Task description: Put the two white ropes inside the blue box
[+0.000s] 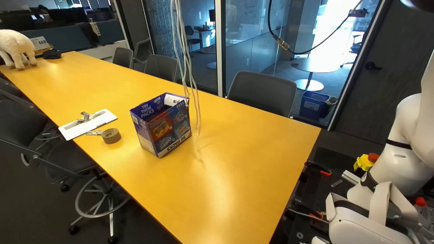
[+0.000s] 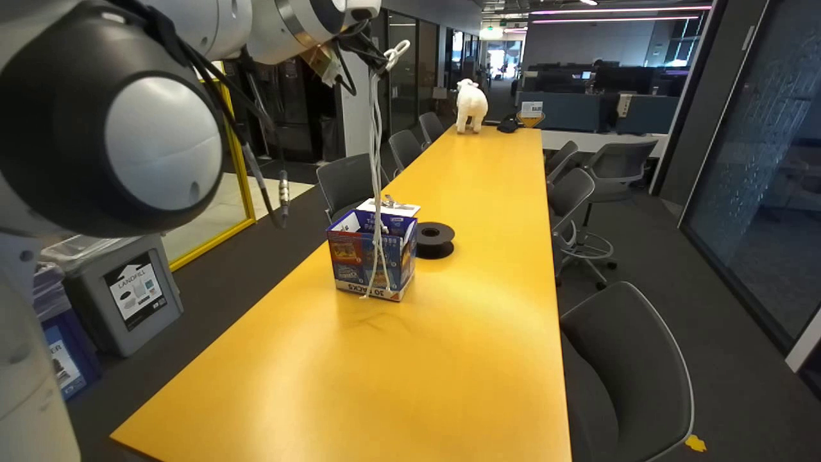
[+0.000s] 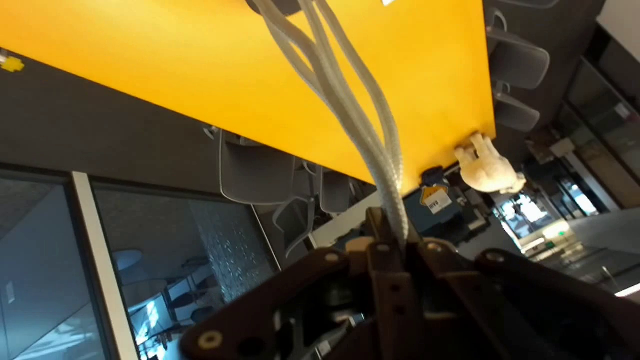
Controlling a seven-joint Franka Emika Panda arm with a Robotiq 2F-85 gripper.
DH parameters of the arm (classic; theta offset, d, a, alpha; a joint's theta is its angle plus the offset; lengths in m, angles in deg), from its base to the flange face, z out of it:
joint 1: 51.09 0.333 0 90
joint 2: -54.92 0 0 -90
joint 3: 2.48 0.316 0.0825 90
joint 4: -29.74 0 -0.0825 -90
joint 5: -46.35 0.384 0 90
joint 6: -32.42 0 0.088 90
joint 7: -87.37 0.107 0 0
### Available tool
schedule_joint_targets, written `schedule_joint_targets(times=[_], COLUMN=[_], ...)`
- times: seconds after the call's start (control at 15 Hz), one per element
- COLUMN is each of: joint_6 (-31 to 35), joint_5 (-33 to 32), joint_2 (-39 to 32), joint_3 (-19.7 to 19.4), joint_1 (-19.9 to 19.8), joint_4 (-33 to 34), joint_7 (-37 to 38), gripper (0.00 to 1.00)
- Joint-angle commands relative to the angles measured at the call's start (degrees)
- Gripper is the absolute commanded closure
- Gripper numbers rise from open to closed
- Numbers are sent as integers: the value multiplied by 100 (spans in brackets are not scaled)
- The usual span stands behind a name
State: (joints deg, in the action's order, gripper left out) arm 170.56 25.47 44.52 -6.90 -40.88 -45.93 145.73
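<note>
The white ropes (image 1: 184, 47) hang as several limp strands from my gripper (image 2: 380, 61). In the wrist view the gripper (image 3: 400, 235) is shut on the ropes (image 3: 350, 115); I cannot tell the two ropes apart. A small loop sticks up above the gripper in an exterior view. The blue box (image 1: 169, 128) stands upright and open-topped on the table. In an exterior view the ropes (image 2: 376, 154) hang in front of the box (image 2: 346, 253); in both, their lower ends are outside it, just above the table. The gripper is high above the box, out of view in an exterior view.
A tape roll (image 1: 111, 136) and a white clipboard (image 1: 87, 124) lie beside the box. A black spool (image 2: 435, 240) stands close to it. A white plush sheep (image 2: 471, 106) is at the table's far end. Chairs (image 1: 261, 93) line the table (image 2: 359, 385).
</note>
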Motion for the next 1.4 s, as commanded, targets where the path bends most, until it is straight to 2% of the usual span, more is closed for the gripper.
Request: schedule_joint_targets(times=[0.0, 0.33, 0.8, 1.07, 1.13, 1.33], joint_6=[80, 17, -216, -484, -514, -615], joint_5=[-405, -173, 205, 419, 302, 203], joint_2=[-593, -1618, -2992, -3540, -3560, -3630], joint_3=[-68, -140, -339, -404, -304, -374], joint_1=[150, -11, -95, -126, -160, -81], joint_4=[1161, 2459, 3915, 4519, 4531, 4678], joint_7=[534, 421, 257, 158, 221, 313], gripper=[99, 99, 99, 99, 99, 99])
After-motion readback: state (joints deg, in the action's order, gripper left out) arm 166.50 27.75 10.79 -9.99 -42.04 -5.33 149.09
